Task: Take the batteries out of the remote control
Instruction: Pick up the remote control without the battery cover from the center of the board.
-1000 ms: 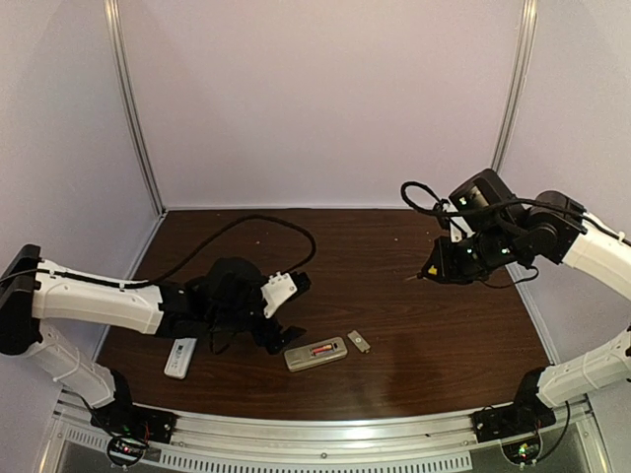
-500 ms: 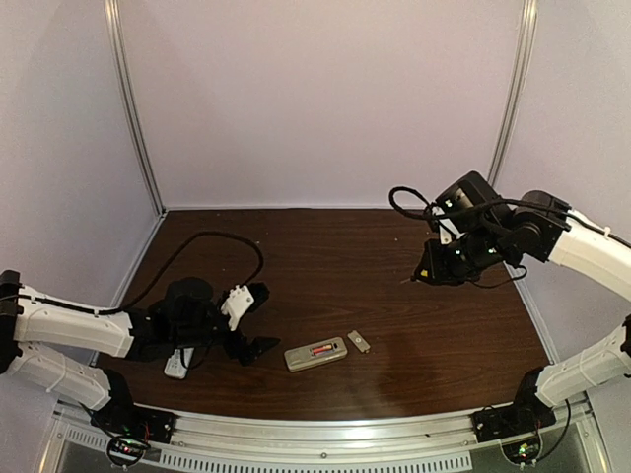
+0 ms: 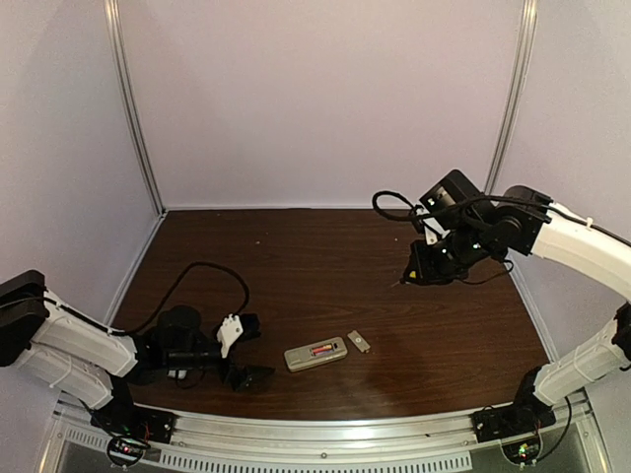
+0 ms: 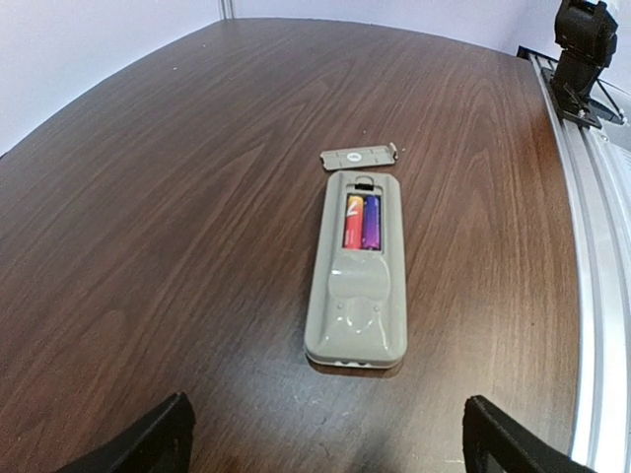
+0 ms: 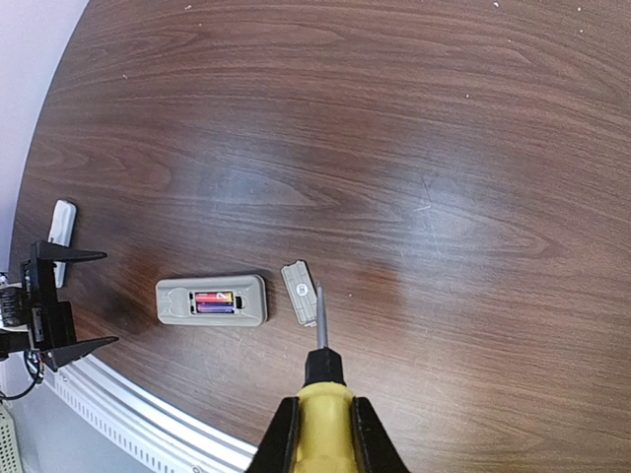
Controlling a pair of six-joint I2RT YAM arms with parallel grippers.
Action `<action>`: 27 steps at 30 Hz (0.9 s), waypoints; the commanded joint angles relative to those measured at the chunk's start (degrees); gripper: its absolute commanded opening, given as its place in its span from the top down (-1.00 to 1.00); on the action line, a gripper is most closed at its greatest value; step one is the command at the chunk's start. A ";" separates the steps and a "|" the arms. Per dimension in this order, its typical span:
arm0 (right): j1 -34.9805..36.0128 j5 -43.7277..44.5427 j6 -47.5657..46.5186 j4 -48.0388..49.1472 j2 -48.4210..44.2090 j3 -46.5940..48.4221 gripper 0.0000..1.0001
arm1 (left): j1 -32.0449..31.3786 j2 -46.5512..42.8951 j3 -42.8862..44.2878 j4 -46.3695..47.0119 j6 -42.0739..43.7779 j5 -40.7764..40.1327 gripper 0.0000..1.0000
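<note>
A grey remote (image 3: 315, 353) lies back up near the front edge with its battery bay open. Two batteries sit side by side in the bay, one red-orange (image 4: 353, 221) and one purple (image 4: 371, 221); they also show in the right wrist view (image 5: 214, 301). No other batteries are in view. The grey cover plate (image 4: 358, 156) lies just beyond the remote. My left gripper (image 3: 246, 350) is open and empty, just left of the remote (image 4: 357, 286) and facing its end. My right gripper (image 3: 419, 268) is high at the right, shut on a yellow-handled screwdriver (image 5: 320, 424) whose tip hovers above the cover (image 5: 299, 293).
A small white remote (image 5: 62, 222) lies at the far left by the left arm. A black cable (image 3: 197, 271) loops over the table behind the left arm. The metal front rail (image 3: 325, 434) runs along the near edge. The right arm's base (image 4: 582, 39) stands on the rail.
My left arm has drawn back left and toward the front edge, away from the grey remote. My right arm has moved left with the screwdriver.
</note>
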 commanded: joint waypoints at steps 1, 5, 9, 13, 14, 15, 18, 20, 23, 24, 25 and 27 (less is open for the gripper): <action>-0.37 -0.68 -0.89 0.41 0.62 1.79 1.00 | 0.06 5.02 -0.31 11.23 1.03 3.07 -0.93; -0.36 -0.64 -0.63 0.17 0.56 1.71 1.00 | -0.19 10.72 0.93 15.43 1.43 3.64 -0.90; -0.35 -0.49 -0.24 -0.57 0.13 1.63 1.00 | -0.50 16.11 3.53 17.31 4.43 4.57 -0.87; -0.32 0.14 0.26 -1.47 -0.97 1.27 1.00 | -0.61 20.38 6.27 19.43 4.80 5.75 -0.85; -0.31 0.22 0.40 -1.71 -1.18 1.15 1.00 | -0.70 21.32 6.97 19.88 4.67 6.23 -0.85; -0.33 0.34 0.55 -1.86 -1.50 1.11 1.00 | -0.79 22.38 7.45 20.43 4.65 6.66 -0.84; -0.36 0.73 0.93 -2.49 -2.25 0.92 1.00 | -1.79 25.29 8.83 21.54 4.79 6.25 -0.81; -0.27 1.00 1.17 -2.74 -2.82 0.68 1.00 | -2.36 27.02 9.72 22.20 4.92 5.27 -0.77; -0.27 1.25 1.54 -2.89 -3.76 0.03 1.00 | -3.05 29.30 10.82 23.27 4.84 4.49 -0.72; -0.35 1.23 1.62 -2.96 -4.08 -0.22 1.00 | -3.21 29.94 11.23 23.45 4.71 4.47 -0.71; -0.33 1.17 1.71 -3.05 -4.21 -0.39 1.00 | -3.48 30.64 11.59 23.62 4.57 4.42 -0.70; -0.28 1.14 1.74 -3.33 -4.42 -0.65 1.00 | -3.72 31.84 12.20 24.20 4.02 4.00 -0.68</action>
